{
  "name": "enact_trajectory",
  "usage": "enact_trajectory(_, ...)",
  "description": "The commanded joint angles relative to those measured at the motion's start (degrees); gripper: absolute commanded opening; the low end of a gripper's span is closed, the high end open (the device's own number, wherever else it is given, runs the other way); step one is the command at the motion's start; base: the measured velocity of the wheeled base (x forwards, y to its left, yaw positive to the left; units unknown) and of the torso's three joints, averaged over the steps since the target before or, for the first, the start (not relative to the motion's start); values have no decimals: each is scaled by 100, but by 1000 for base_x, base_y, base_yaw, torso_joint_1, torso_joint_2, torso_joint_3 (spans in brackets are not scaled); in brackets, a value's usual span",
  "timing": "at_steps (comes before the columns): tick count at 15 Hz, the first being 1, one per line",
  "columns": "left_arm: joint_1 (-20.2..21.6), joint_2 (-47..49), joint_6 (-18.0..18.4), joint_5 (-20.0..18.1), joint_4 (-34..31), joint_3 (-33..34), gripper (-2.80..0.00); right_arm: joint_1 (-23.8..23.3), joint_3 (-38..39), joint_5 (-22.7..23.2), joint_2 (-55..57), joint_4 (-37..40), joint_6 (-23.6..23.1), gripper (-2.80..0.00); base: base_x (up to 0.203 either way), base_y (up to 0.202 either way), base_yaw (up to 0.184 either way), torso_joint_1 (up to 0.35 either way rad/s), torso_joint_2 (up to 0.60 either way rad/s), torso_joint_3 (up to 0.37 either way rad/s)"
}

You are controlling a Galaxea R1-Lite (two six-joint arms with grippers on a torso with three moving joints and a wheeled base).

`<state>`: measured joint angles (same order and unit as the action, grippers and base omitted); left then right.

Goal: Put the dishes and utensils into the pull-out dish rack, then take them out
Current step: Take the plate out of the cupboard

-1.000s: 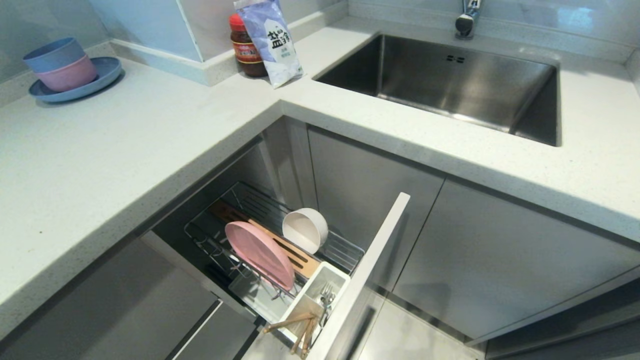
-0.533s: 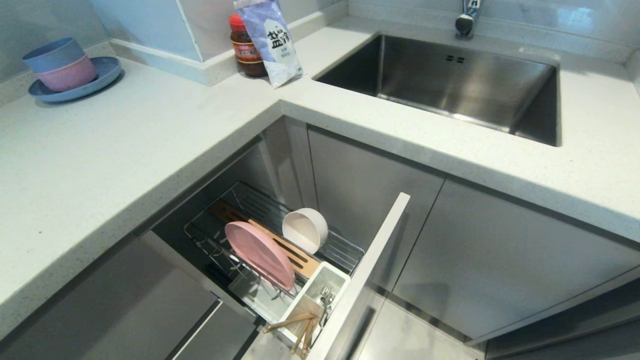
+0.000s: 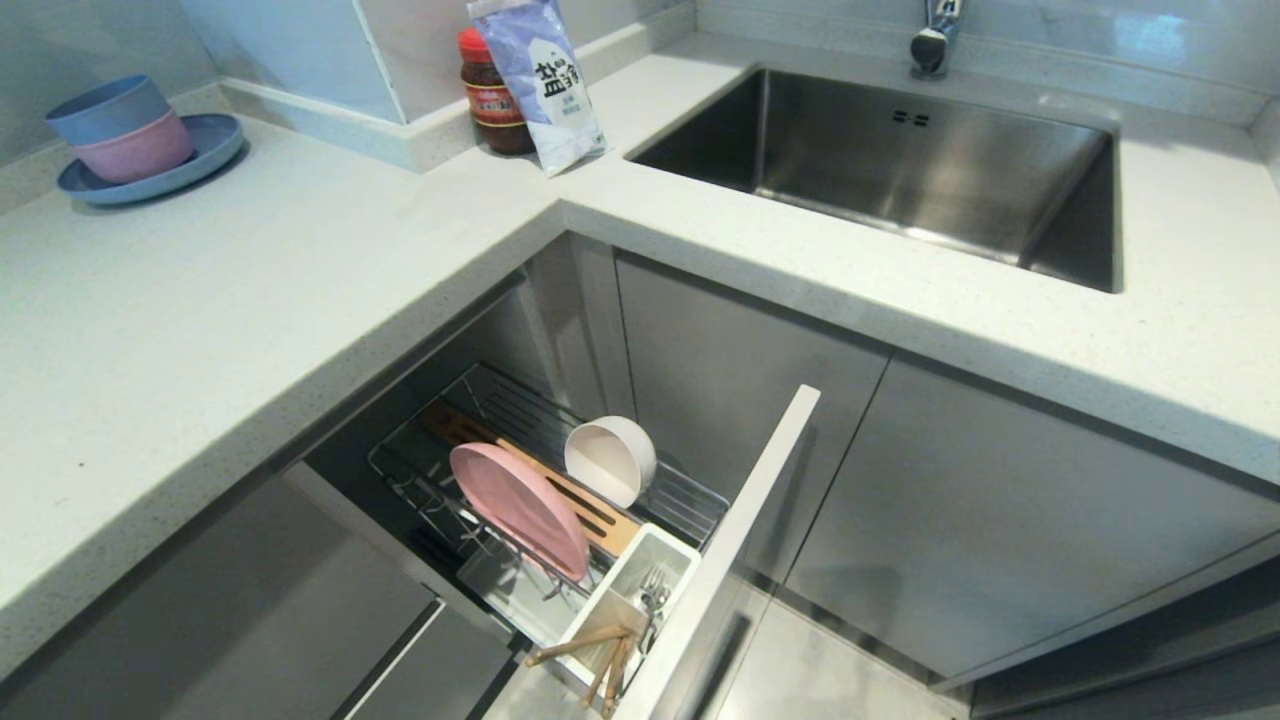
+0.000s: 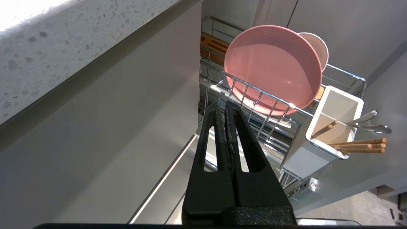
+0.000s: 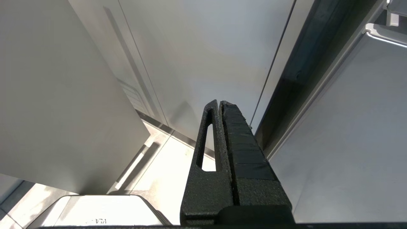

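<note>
From the head camera, the dish rack [image 3: 560, 500] stands pulled out of the lower cabinet under the corner of the pale speckled desk [image 3: 250, 300], with its grey front panel [image 3: 730, 560] nearest the camera. The pink plate [image 3: 520, 510] stands on edge among the wire prongs, and the off-white bowl [image 3: 610, 460] lies tipped on its side just behind it, beside the slotted wood strip [image 3: 590, 510]. The white cutlery cup [image 3: 630, 590] sits against the front panel; the fork [image 3: 655, 595] stands in it and the chopsticks [image 3: 600, 655] lean out of its near end. On the desk to the left a blue plate [image 3: 150, 165] carries stacked blue and pink bowls [image 3: 120, 125]; a red-lidded jar [image 3: 492, 95] and a white packet [image 3: 545, 85] stand at the corner, next to the steel sink [image 3: 900, 170] and its tap [image 3: 932, 40]. Neither arm shows here. In the left wrist camera, the left gripper [image 4: 225, 108] has its black fingers pressed together on nothing, low beside the cabinet front and apart from the rack; past the tips are the pink plate [image 4: 270, 70] held by the chrome wire, the bowl [image 4: 318, 47] peeking from behind it, and the cutlery cup [image 4: 327, 133] with the chopsticks [image 4: 359, 145] and fork [image 4: 365, 124] sticking out. In the right wrist camera, the right gripper [image 5: 220, 106] is likewise clenched and empty, pointing at plain grey cabinet doors [image 5: 203, 57] and a light floor [image 5: 165, 159].
</note>
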<state>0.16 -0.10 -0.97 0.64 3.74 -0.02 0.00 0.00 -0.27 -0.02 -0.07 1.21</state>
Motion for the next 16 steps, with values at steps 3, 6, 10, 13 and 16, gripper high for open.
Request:
enact_trajectory(3,2,10,-97,15,12,152,-280,0,9,0,-15,-1,2,-280,0,0,0,0,0,0)
enact_trajectory(6,2,10,-134,23,21,51,-280,0,9,0,-15,-1,2,-280,0,0,0,0,0,0)
enact_trajectory(10,-17,34,-456,-208,-82,-1302,-280,0,9,0,-15,-1,2,-280,0,0,0,0,0,0)
enact_trajectory(13,-20,497,-531,-721,-316,-2593,-280,0,9,0,-15,-1,2,-280,0,0,0,0,0,0)
enact_trajectory(16,-153,1540,-551,-1073,-383,-4087,-280,0,9,0,-15,-1,2,-280,0,0,0,0,0,0)
